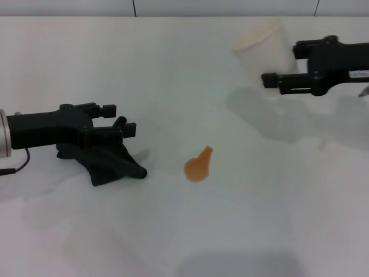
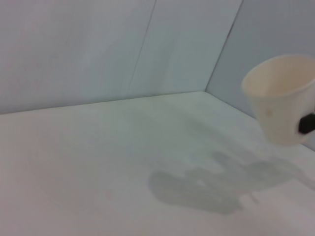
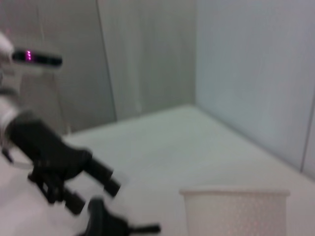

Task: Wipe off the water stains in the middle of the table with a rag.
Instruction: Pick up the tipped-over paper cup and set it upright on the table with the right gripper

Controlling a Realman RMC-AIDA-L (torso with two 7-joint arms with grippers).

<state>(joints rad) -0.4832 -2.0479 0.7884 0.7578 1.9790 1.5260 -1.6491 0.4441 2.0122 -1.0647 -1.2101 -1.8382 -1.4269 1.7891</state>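
I could read no text, label, brand or number in any of my views. The right arm [image 1: 346,66] carried a small pale patch on its side in the head view, maybe a sticker, but nothing on it was legible. In the right wrist view a dark bar [image 3: 37,57] showed a small magenta light, with no characters I could make out. The cup [image 1: 260,43], the rag [image 1: 112,164] and the bench [image 1: 242,231] bore no markings that I could see.
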